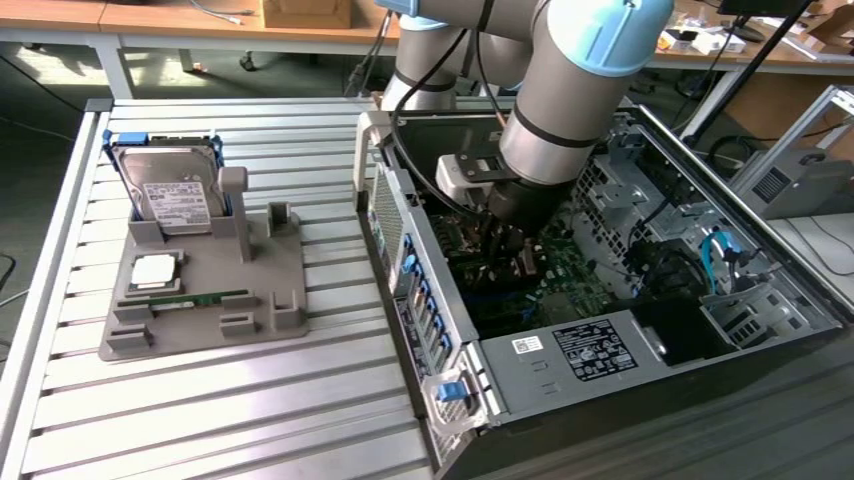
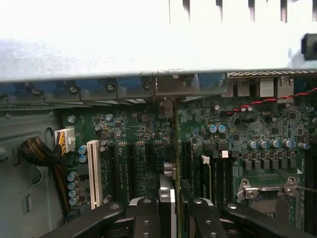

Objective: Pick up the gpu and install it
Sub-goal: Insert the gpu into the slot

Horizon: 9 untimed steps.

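The exterior view shows one robot arm reaching down into an open computer case [image 1: 694, 330] lying on its side on a slatted metal table [image 1: 200, 420]. The gripper [image 1: 518, 245] is low inside the case, just above the green motherboard [image 1: 567, 265].

To the exterior view's left, well apart from the case, a grey holder [image 1: 274, 320] carries three parts: one silver hard drive [image 1: 171, 195] standing upright, one square processor chip [image 1: 154, 270] lying flat, and one narrow green memory stick [image 1: 187, 298] lying flat beside the chip.

The wrist view looks along the gripper [image 2: 174, 215] onto the board [image 2: 129, 129]. Two dark fingers [image 2: 146, 218] are closed partway on the gpu [image 2: 177, 148], clamping it from either side. The card is seen edge-on as a thin dark line running away from the fingers, and its metal bracket end [image 2: 168, 106] reaches the case's rear wall [image 2: 124, 59]. It stands upright over the board among the black expansion slots. Whether its lower edge sits in a slot cannot be told.

This close view also shows:
- one white expansion slot [image 2: 92, 173] off to one side of the card
- one metal-framed processor socket [image 2: 267, 191] on the other side
- one bundle of yellow and black wires [image 2: 42, 151] ending in a white plug
- one twisted red and black wire pair [image 2: 277, 100] near the rear ports
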### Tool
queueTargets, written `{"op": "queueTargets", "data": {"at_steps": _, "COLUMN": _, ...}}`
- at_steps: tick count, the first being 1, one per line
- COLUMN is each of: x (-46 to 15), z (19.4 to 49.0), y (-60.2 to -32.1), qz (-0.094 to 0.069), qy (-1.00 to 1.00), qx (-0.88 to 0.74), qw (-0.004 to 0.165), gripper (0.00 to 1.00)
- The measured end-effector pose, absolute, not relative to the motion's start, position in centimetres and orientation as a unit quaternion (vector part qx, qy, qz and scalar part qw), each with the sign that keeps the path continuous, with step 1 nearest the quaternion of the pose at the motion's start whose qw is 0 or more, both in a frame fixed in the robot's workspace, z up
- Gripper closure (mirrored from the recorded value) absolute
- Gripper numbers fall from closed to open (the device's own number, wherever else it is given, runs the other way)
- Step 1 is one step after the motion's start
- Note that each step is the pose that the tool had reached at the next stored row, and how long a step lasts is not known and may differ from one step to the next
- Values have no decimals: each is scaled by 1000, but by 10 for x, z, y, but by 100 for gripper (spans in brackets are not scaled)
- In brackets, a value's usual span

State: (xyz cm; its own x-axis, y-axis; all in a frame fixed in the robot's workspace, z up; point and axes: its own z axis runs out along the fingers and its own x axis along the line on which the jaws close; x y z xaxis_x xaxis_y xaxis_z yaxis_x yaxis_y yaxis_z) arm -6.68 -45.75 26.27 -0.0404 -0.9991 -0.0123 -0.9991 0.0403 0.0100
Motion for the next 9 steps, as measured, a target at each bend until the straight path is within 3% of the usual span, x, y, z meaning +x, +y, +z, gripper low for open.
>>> {"op": "queueTargets", "data": {"at_steps": 9, "x": -67, "z": 265, "y": -458, "qz": 8, "qy": 721, "qx": -692, "qw": 1, "gripper": 73}}
